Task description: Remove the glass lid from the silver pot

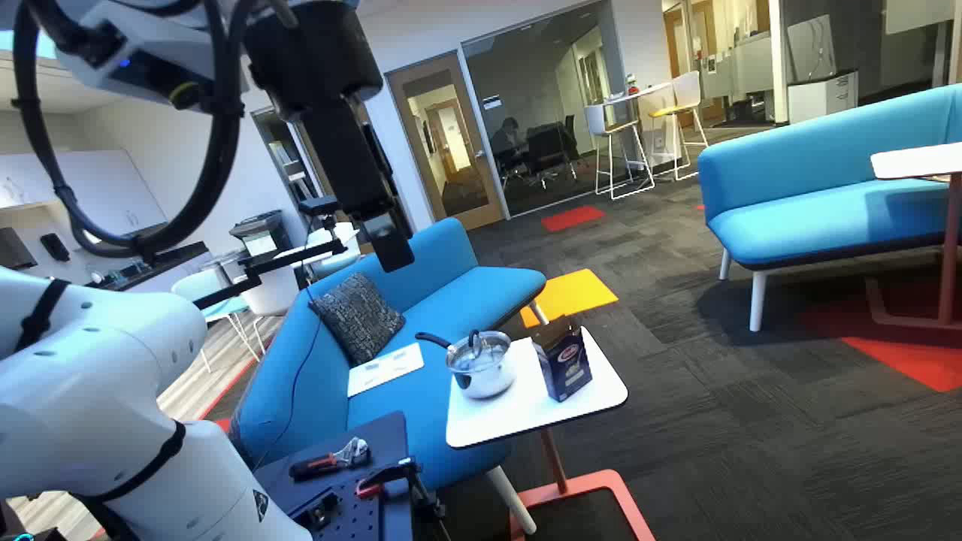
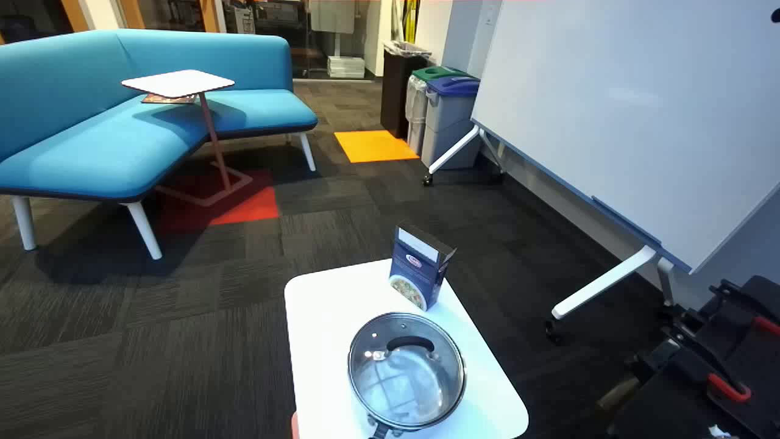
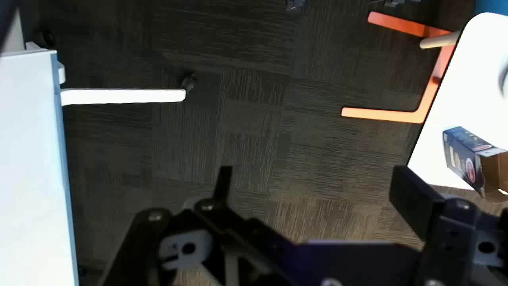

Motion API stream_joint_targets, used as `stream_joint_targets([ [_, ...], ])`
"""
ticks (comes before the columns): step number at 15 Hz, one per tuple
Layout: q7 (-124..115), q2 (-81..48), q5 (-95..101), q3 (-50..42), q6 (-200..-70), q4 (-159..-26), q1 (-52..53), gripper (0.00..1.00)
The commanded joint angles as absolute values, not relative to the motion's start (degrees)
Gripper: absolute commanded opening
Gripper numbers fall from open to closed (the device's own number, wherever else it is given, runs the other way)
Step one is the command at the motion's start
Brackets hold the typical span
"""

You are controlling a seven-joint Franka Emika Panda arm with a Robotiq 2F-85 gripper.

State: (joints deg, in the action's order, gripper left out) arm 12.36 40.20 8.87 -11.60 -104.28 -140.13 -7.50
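Note:
The glass lid (image 1: 490,353) sits on the silver pot (image 1: 487,382), which stands on a small white table (image 1: 518,412). The see-through lid (image 2: 402,381) also shows from above in an exterior view, with a dark arched handle across it. The pot's long dark handle points toward the sofa. In the wrist view only a blurred silver sliver shows at the right edge; the lid cannot be made out there. My gripper (image 1: 391,244) is high in the air, away from the pot and pointing down. In the wrist view the gripper (image 3: 311,176) is open, with nothing between its fingers.
A dark blue box (image 1: 569,367) stands upright beside the pot; it also shows in the wrist view (image 3: 462,155), with its top open. A blue sofa (image 1: 458,304) stands behind the table. A whiteboard (image 2: 627,116) stands nearby. A dark bench (image 1: 383,443) with tools is by the arm.

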Motion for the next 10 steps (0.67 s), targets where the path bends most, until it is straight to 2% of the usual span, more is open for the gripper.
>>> stream_joint_targets([
  [1,12.4,40.2,8.8,-11.6,-104.1,-140.0,-7.5,1.0],
  [10,12.3,37.3,7.2,-9.8,-106.2,-138.7,-4.4,1.0],
])
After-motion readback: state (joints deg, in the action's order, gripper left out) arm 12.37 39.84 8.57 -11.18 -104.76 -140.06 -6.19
